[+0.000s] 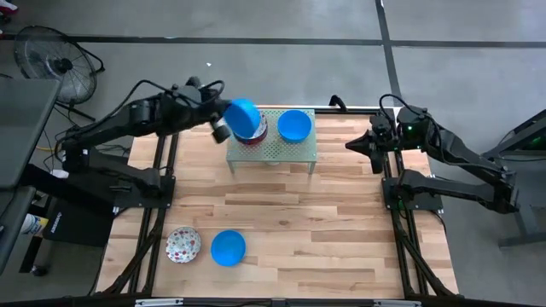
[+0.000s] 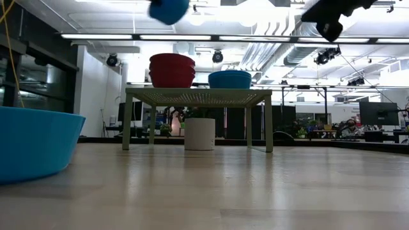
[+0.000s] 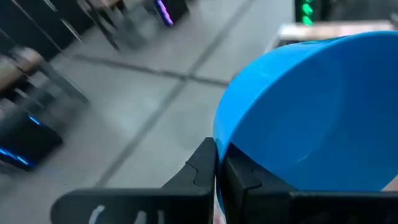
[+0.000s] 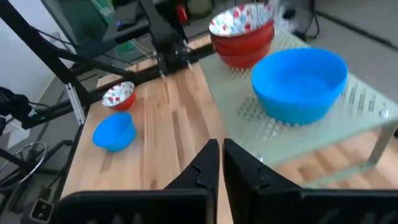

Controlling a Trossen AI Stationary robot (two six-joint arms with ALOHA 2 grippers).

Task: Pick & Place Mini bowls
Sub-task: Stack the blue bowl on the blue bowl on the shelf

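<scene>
My left gripper (image 1: pixel 225 125) is shut on a bright blue mini bowl (image 1: pixel 244 116), held in the air over the left part of the pale green rack (image 1: pixel 273 152); in the low view this bowl (image 2: pixel 169 9) is high above the rack top. Under it, a stack of floral bowls with red outsides (image 1: pixel 254 135) stands on the rack, and a blue bowl stands beside it. A floral bowl (image 1: pixel 182 245) and a blue bowl (image 1: pixel 228 248) rest on the table near its near-left corner. My right gripper (image 1: pixel 350 145) waits shut, raised, right of the rack. My left gripper pinches the blue bowl's rim (image 3: pixel 219 138) between its two fingers (image 3: pixel 202 167), the bowl wall running between them. The bowl is lifted clear and tilted on its side, its round face turned partly upward in the high view.
The rack (image 2: pixel 198 96) stands on thin legs at the table's far middle, with a white cylinder (image 2: pixel 200 133) under it. The table's middle is bare wood (image 1: pixel 299 213). In the low view the near blue bowl (image 2: pixel 32 144) fills the left foreground. A fan (image 1: pixel 53 64) stands beyond the far-left corner.
</scene>
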